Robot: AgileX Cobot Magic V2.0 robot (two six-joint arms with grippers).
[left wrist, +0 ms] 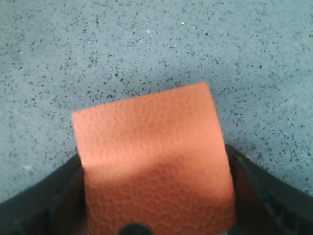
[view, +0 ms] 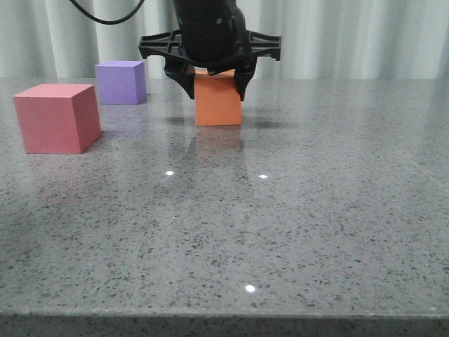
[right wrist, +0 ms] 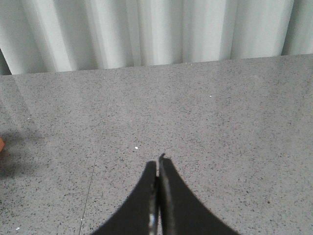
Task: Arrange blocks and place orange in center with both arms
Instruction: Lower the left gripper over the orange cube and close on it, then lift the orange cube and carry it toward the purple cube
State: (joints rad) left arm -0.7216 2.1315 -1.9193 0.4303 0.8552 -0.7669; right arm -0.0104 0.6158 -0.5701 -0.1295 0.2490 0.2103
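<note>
Mid-table, left gripper (view: pixel 214 83) clamping orange cube (view: pixel 218 102) (no markings), right gripper (right wrist: pixel 157 171) pinched closed on nothing

Left gripper (view: pixel 215 84): matte black body, rounded and bulky at the top, with a flat angular crossbar reaching out to either side and two short tapered fingers (view: pixel 184 83) below. A thin black cable (view: pixel 105 17) loops behind it. In the left wrist view its inner faces show as dark, smooth wedges. Right gripper (right wrist: pixel 158 171): two slim black fingers (right wrist: pixel 172 196), curved on the outside and narrowing to fine points.
</note>
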